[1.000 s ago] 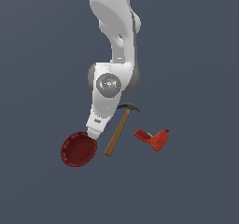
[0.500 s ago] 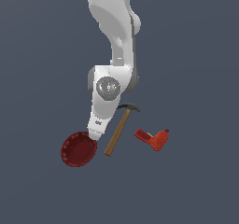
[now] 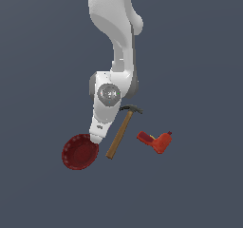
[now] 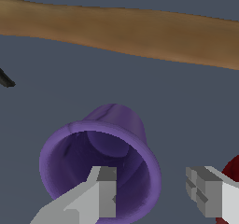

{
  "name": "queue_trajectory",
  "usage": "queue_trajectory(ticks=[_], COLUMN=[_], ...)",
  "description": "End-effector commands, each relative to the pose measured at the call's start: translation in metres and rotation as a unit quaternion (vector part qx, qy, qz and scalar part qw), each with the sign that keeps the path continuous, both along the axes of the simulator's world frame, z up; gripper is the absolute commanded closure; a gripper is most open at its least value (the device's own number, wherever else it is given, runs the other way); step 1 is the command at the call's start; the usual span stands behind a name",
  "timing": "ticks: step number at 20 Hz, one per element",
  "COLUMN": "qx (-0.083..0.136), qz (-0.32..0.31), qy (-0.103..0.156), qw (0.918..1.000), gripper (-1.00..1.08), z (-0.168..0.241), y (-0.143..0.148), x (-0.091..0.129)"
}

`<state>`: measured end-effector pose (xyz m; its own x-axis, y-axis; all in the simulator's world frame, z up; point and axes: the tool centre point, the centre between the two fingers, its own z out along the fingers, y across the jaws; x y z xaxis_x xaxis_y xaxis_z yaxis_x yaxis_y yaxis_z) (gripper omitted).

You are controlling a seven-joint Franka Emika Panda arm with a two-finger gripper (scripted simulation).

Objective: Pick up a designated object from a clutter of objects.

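The small purple cup (image 4: pixel 100 164) stands upright with its mouth open toward the wrist camera. My gripper (image 4: pixel 151 183) is open and low over it. One finger (image 4: pixel 103 190) is inside the cup's mouth and the other finger (image 4: pixel 205 190) is outside its wall, so the jaws straddle the rim. In the exterior view the gripper (image 3: pixel 96 137) is down between the dark red bowl (image 3: pixel 79 152) and the hammer (image 3: pixel 122 131), and the arm hides the cup.
The hammer's wooden handle (image 4: pixel 130 31) lies just beyond the cup. The bowl's rim (image 4: pixel 232 169) is beside the outer finger. The red-orange drill (image 3: pixel 156 141) lies at the exterior view's right, apart from the gripper.
The arm has sunk slightly toward the floor. The bowl, hammer and drill have not moved.
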<state>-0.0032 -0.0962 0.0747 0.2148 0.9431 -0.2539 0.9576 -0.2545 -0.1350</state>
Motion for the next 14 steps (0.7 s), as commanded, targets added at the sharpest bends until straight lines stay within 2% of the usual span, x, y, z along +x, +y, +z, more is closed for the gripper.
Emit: queue_trajectory(ticks=[1, 2, 3, 14], qx=[0.0, 0.0, 0.0, 0.0], qz=[0.001, 0.001, 0.001, 0.001], qy=[0.0, 0.0, 0.0, -0.001], qw=[1.0, 1.0, 1.0, 1.0], gripper=[-0.2, -0.2, 1.08, 1.08], z=[-0.0046, -0.0049, -0.0049, -0.0044], y=[-0.001, -0.0011, -0.0011, -0.001], x=[-0.001, -0.0011, -0.0011, -0.0007])
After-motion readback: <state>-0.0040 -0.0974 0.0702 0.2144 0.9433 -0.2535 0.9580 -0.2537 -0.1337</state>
